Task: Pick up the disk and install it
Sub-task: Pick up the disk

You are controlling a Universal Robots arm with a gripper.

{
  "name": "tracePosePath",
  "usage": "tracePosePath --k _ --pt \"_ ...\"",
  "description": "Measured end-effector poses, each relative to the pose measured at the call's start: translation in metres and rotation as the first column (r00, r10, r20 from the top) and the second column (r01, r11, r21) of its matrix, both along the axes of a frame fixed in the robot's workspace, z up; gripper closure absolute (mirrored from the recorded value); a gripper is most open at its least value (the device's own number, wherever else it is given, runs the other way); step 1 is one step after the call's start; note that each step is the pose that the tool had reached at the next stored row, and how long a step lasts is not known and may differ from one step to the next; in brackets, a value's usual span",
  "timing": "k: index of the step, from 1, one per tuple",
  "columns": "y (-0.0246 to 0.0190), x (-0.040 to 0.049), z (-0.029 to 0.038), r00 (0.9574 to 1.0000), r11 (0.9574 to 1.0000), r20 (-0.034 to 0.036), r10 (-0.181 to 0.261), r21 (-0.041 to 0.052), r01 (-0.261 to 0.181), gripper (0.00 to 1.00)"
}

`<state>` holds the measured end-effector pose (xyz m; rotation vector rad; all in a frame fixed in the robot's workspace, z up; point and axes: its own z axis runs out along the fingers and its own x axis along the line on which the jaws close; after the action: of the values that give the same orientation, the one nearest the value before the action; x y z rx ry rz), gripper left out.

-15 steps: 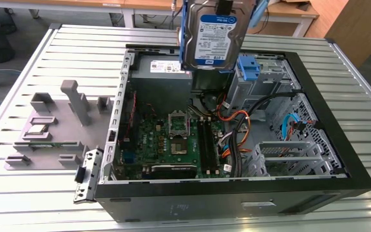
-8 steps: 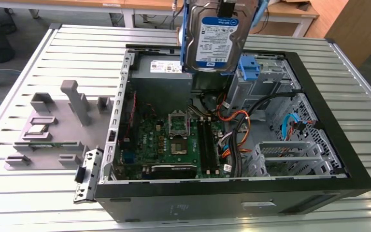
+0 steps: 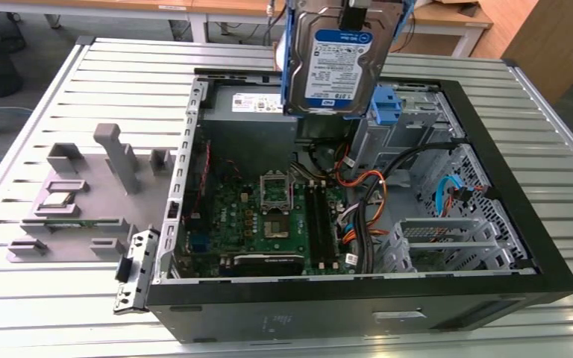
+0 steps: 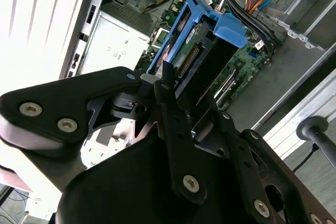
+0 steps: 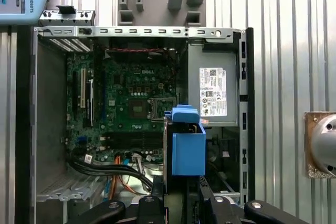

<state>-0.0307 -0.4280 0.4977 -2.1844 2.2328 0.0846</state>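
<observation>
The disk [image 3: 331, 63], a silver drive with a blue-and-white label in a blue carrier, hangs upright in the air above the back of the open computer case [image 3: 525, 224]. It is clear of the case. My gripper [image 3: 354, 4] grips its upper edge at the top of the exterior view. In both wrist views the disk's blue carrier [image 4: 210, 38] [image 5: 188, 148] stands edge-on between the black fingers, with the motherboard below it. The gripper [image 4: 191, 95] [image 5: 181, 190] is shut on the disk.
Inside the case lie the motherboard [image 3: 277, 216], orange and black cables [image 3: 366, 186], a grey power supply [image 3: 251, 104] [image 5: 212, 93] with a white label, and a blue bracket [image 3: 391, 104] in the drive bay. A grey fixture [image 3: 87, 186] stands on the slatted table [image 3: 48, 298] at the exterior view's left.
</observation>
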Motion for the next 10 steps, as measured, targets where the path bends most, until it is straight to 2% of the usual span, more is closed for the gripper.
tracePosePath --k 10 --pt "-0.0111 0.0022 -0.0001 1.0000 1.0000 0.0000 0.000 0.0000 0.000 0.65"
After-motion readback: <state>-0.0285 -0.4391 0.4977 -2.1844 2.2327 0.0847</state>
